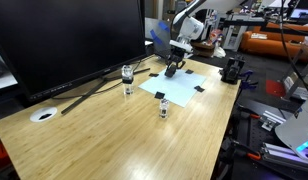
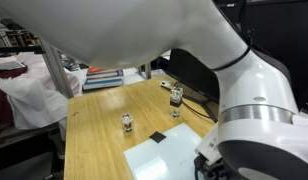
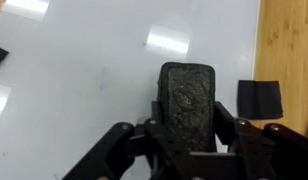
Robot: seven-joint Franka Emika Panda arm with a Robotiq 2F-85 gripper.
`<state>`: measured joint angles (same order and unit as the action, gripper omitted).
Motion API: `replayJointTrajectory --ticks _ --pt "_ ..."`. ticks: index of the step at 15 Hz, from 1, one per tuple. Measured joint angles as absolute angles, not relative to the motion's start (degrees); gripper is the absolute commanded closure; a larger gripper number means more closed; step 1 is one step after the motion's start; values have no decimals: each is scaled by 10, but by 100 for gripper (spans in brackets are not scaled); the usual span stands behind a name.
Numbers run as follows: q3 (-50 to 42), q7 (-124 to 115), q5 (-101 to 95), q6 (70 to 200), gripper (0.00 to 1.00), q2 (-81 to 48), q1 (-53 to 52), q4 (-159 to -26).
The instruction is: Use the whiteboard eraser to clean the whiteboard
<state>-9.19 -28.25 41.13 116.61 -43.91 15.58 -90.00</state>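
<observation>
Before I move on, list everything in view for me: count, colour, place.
whiteboard eraser: one, black, gripped in the claw over the whiteboard
whiteboard: one, pale bluish-white, flat on the table
edge patches: at least two, black, at the middles of the whiteboard's edges
glass jars: at least two, clear, on the table beside the whiteboard
ring: one, white, on the table near the monitor's foot
monitor: one, black, along one side of the table
table: one, light wood
arm: one, white, reaching over the whiteboard
claw: one, black, shut on the whiteboard eraser
</observation>
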Motion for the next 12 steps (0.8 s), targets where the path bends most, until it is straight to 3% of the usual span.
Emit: replayJointTrajectory --ticks 12 --pt "-83 -278 404 1076 73 -560 185 -714"
